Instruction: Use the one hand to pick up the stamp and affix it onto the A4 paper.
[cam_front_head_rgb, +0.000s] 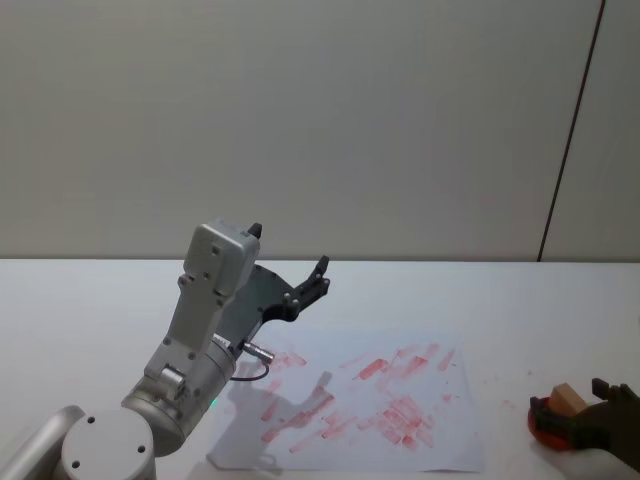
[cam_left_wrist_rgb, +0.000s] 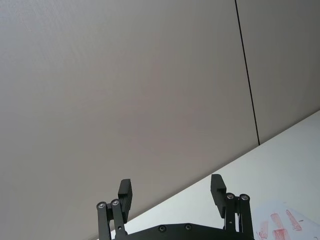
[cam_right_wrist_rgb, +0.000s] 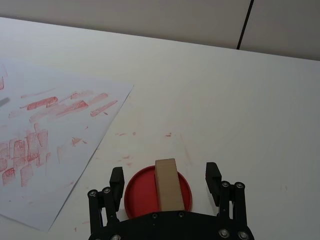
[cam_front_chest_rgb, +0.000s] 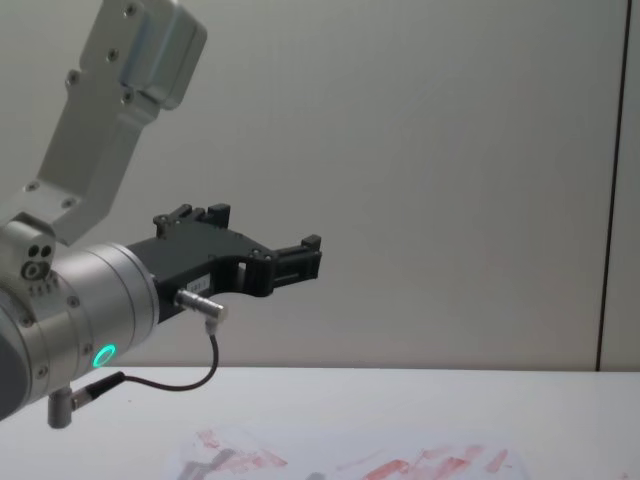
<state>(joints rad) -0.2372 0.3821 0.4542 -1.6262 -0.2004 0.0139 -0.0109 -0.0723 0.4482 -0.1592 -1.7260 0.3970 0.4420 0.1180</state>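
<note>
White counter (cam_front_head_rgb: 80, 300) carries everything. A4 paper (cam_front_head_rgb: 345, 395) lies flat on it, covered in red and pink ink marks. It is off to the left of your right end effector and not touching it.

Your left end effector (cam_left_wrist_rgb: 171, 190) is well to the left of the right one and much higher, raised clear of the counter and aimed at the wall. Its fingers are spread wide with nothing between them. Green ring lit on its wrist, black cable looping under. That arm is idle.

Your right end effector (cam_right_wrist_rgb: 165, 174) sits low over the counter's right side, fingers (cam_right_wrist_rgb: 212, 175) parted, gripping nothing. A round red ink pad (cam_right_wrist_rgb: 137, 195) lies on the counter directly under it, spanning the space between the two fingers.

The stamp (cam_right_wrist_rgb: 167, 187), a tan wood block, stands on that pad, centred between the fingers. There is a gap on either side, so no contact that you can see. In the head view it pokes up just in front of the black fingers. Small red specks dot the counter between pad and paper.
</note>
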